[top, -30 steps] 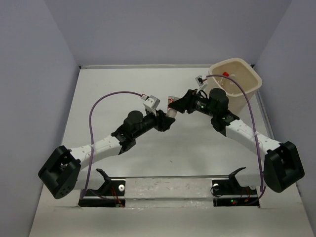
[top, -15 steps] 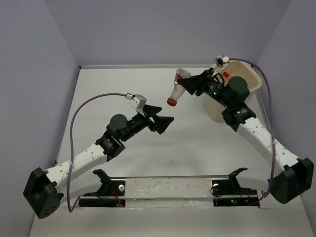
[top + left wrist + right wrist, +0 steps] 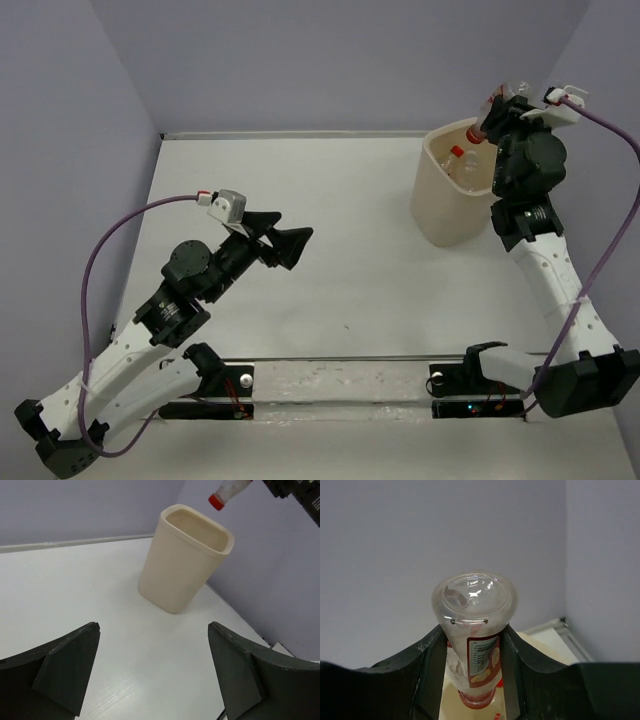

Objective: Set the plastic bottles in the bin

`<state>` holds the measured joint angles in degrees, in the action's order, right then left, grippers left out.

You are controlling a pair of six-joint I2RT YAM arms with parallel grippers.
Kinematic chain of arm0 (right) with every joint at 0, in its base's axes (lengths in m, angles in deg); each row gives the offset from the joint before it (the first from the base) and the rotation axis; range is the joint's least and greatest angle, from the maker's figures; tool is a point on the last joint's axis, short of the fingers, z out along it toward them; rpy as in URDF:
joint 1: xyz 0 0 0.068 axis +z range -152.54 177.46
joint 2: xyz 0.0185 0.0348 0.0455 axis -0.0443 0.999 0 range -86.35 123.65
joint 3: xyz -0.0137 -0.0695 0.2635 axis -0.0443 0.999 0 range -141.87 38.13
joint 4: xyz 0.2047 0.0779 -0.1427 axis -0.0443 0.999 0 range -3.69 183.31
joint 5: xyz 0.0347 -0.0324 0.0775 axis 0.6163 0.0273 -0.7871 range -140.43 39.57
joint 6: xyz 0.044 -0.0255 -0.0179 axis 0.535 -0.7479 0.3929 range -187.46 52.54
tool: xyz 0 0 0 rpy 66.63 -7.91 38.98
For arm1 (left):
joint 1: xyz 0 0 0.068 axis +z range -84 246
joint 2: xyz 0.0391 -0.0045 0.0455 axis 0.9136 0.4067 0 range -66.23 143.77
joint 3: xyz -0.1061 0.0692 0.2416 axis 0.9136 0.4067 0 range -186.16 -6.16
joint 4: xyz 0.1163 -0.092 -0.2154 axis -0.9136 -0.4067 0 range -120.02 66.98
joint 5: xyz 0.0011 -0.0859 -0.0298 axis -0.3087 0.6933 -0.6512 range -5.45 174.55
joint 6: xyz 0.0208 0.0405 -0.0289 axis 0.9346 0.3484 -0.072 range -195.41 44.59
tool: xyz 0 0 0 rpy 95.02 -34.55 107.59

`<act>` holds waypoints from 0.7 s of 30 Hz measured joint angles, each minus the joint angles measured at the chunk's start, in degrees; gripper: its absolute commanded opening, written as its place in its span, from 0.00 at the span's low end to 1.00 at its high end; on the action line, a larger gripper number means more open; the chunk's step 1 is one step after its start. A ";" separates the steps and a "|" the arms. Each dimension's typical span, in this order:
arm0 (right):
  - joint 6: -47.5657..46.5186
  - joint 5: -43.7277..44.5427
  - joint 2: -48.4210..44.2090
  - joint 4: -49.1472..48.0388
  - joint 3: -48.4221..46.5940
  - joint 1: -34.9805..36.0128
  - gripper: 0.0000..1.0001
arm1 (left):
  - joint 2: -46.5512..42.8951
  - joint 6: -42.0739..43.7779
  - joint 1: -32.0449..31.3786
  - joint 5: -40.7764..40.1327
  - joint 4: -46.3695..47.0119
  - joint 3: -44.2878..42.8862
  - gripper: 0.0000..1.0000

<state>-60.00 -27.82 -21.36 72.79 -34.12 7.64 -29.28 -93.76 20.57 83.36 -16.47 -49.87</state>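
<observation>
A clear plastic bottle (image 3: 476, 625) with a red-white label hangs cap down, and my right gripper (image 3: 473, 630) is shut on its body. From above, this bottle (image 3: 488, 118) is over the far right rim of the beige bin (image 3: 445, 215). Inside the bin lies another red-capped bottle (image 3: 458, 156). In the left wrist view, the held bottle's red cap (image 3: 217, 500) hovers above the bin (image 3: 180, 565). My left gripper (image 3: 287, 243) stands open and empty at mid-left of the table, pointing toward the bin. Nothing is between the jaws of the left gripper (image 3: 154, 628).
The bin stands in the back right corner, close to the right wall (image 3: 590, 120) and the back wall (image 3: 330, 60). A purple cable (image 3: 612, 230) loops beside my right arm. Both arm bases sit along the near table edge.
My left gripper let go of the bottle, opened wide and drew back to the left. My right gripper closed on it and carried it from the middle up over the bin.
</observation>
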 measured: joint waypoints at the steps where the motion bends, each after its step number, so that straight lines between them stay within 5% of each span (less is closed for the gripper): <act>1: -0.52 1.49 1.16 0.81 0.76 -0.85 0.25 | -0.07 0.37 0.00 -0.96 -1.25 -0.79 0.99; 2: -0.87 2.62 2.75 1.42 1.60 -1.84 0.32 | -0.20 0.76 0.00 -2.10 -2.73 -1.64 0.99; 3: -1.09 3.28 4.33 1.97 2.56 -2.86 0.60 | -0.42 1.18 0.00 -3.39 -4.15 -2.23 0.99; 4: -1.11 3.54 5.53 2.86 3.41 -3.65 0.74 | -0.57 1.55 0.00 -4.33 -5.16 -2.47 0.99; 6: -0.96 3.69 7.69 4.83 5.11 -5.29 0.92 | -1.20 2.16 0.00 -6.56 -7.32 -2.58 0.99; 11: 0.28 2.21 6.47 7.58 6.75 -6.36 0.94 | -1.40 2.86 0.00 -9.25 -9.77 -2.58 0.99; 20: 6.47 -10.38 -9.40 8.46 6.08 -6.36 0.86 | -0.68 3.04 0.00 -10.93 -10.34 -2.58 0.99; 21: 7.93 -12.66 -11.23 8.55 6.08 -6.36 0.99 | -0.50 3.04 0.00 -10.93 -10.29 -2.58 0.99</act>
<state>-52.07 -40.48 -32.60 81.34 -28.04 1.28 -29.78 -90.72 20.57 72.43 -26.77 -52.44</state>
